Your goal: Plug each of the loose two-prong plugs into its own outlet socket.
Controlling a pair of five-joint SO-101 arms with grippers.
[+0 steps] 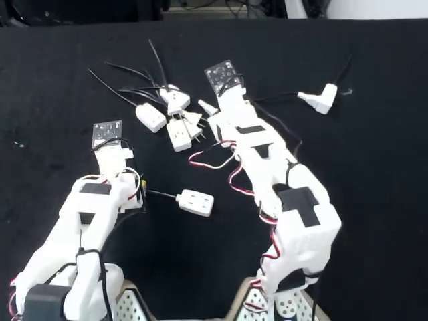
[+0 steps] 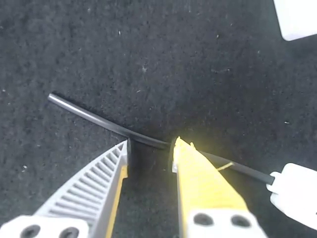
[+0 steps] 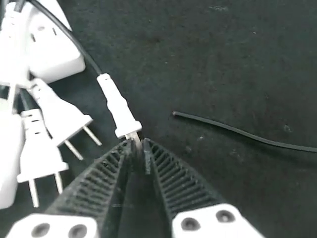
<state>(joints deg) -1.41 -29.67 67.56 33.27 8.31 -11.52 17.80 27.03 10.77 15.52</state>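
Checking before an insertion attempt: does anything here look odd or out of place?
Yes. The right gripper seems shut on the prong end of a plug, not its body, so the prongs could hardly be inserted. One angled plug also lies apart from the cluster.

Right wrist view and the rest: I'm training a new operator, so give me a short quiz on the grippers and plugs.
1. True or false: the left gripper is shut on an outlet socket.
2. What does the right gripper pinch? A: the prongs of a white plug. B: a black cable. C: nothing.
3. Fill in: beside that plug lie ___ other loose plugs with bare prongs.
Key: 1 false, it is open astride a black cable. 2 A. 3 two.
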